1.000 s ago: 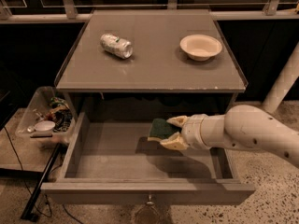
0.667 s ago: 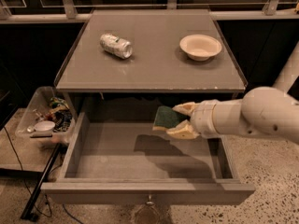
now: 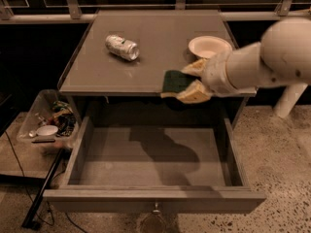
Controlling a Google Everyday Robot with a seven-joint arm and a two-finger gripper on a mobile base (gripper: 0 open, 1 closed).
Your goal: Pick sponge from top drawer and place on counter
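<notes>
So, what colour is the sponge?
The sponge is dark green, clearest in the camera view; the tool holds it above the front edge of the counter.

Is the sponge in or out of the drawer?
Out: the hand grips the sponge at the counter edge, above the open top drawer.

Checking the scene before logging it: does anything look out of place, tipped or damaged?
The silver can lies on its side on the counter and looks dented. The top drawer stands pulled out. The gripper holds the sponge over the counter's front edge, as the task expects.
</notes>
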